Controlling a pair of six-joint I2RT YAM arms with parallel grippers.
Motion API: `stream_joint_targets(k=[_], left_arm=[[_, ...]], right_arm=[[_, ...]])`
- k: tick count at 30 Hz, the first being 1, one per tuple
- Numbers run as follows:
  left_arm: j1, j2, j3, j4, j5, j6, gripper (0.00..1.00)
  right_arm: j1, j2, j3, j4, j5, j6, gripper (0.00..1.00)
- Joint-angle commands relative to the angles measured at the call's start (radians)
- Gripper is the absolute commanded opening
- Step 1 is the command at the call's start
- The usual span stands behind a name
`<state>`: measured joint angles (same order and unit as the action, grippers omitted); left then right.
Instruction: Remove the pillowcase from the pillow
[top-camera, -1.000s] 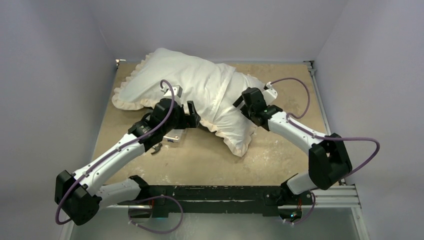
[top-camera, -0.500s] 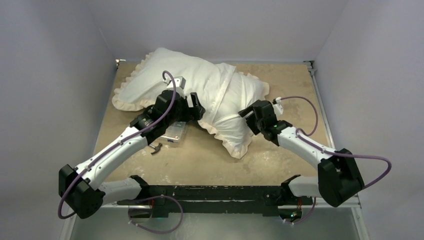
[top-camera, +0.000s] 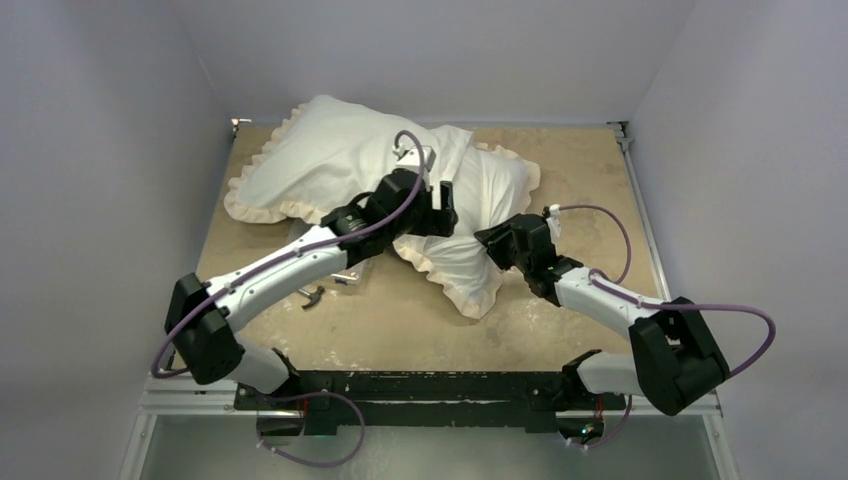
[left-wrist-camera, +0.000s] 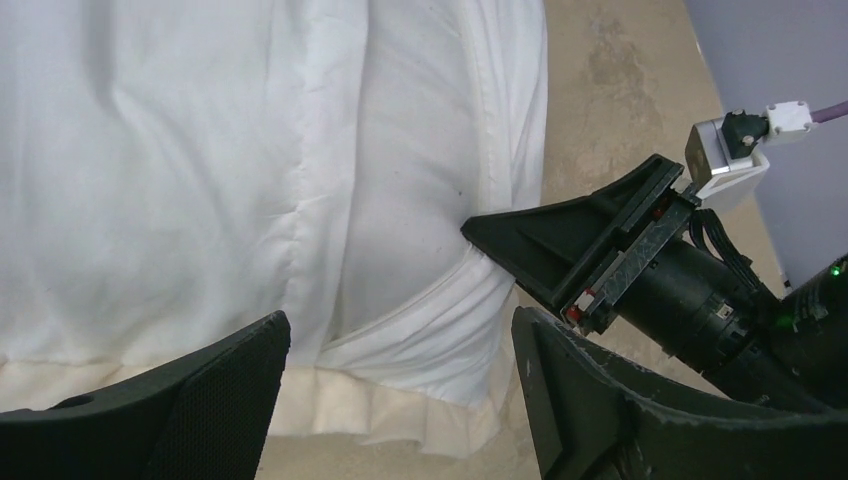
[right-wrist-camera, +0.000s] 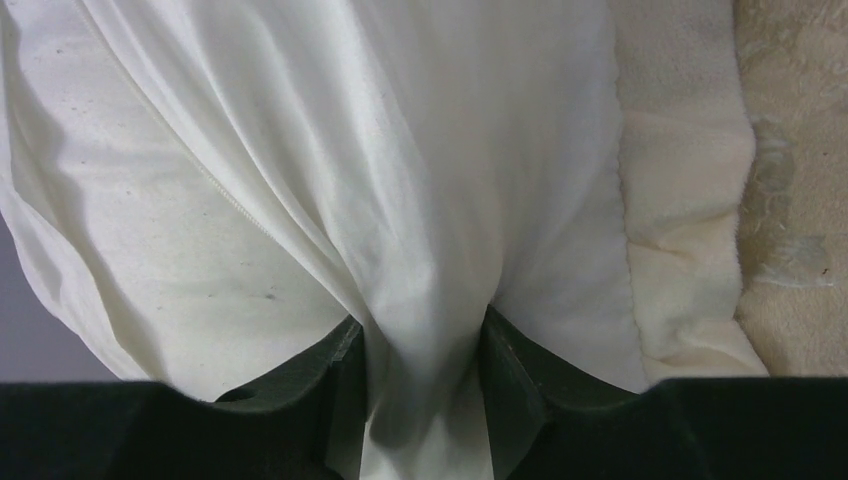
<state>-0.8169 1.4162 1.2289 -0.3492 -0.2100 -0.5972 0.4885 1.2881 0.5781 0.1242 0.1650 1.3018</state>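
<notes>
The pillowcase (top-camera: 320, 165), white with a cream frill, lies bulging across the far half of the table. The pillow is inside it and shows through its opening. My left gripper (top-camera: 441, 197) hovers open over the middle of the cover, and white cloth and frill (left-wrist-camera: 400, 420) show between its wide-apart fingers (left-wrist-camera: 220, 390). My right gripper (top-camera: 492, 245) is at the cover's lower right end. In the right wrist view it (right-wrist-camera: 420, 340) is shut on a bunched fold of the white fabric (right-wrist-camera: 425, 300), with the frill (right-wrist-camera: 680, 250) to the right. The left wrist view shows the right gripper (left-wrist-camera: 560, 245) against the cloth.
The beige table (top-camera: 570, 160) is walled in by grey panels on the left, back and right. A small clear packet (top-camera: 345, 272) and a dark small object (top-camera: 312, 297) lie under my left forearm. The arm bases sit on the black rail (top-camera: 420, 385).
My left arm has swung right and farther over the pillowcase, still open. My right gripper has pulled back toward the near side and closed on a fold of white fabric.
</notes>
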Motion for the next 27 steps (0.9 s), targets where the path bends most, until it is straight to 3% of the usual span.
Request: stream_joint_targets(k=[1,5,12,18,27], left_arm=[[-0.062,0.129,0.139,-0.004,-0.115,0.068,0.81],[-0.099,0.255,0.245,-0.043,-0.161,0.101,0.81],[-0.108,0.417,0.354,-0.077,-0.238,0.124,0.84],[-0.108,0.585,0.478,-0.197,-0.366,0.114,0.87],[-0.061,0.621,0.394,-0.223,-0.374,0.062,0.89]], right_arm=[[0.006,-0.003,-0.026,-0.021,-0.046,-0.060,0.41],[0.006,-0.004,-0.028,0.007,-0.051,-0.094,0.35],[0.006,0.000,-0.025,0.007,-0.045,-0.125,0.35],[0.006,-0.002,-0.027,-0.004,-0.052,-0.144,0.35],[0.005,-0.028,-0.040,-0.011,-0.050,-0.150,0.36]])
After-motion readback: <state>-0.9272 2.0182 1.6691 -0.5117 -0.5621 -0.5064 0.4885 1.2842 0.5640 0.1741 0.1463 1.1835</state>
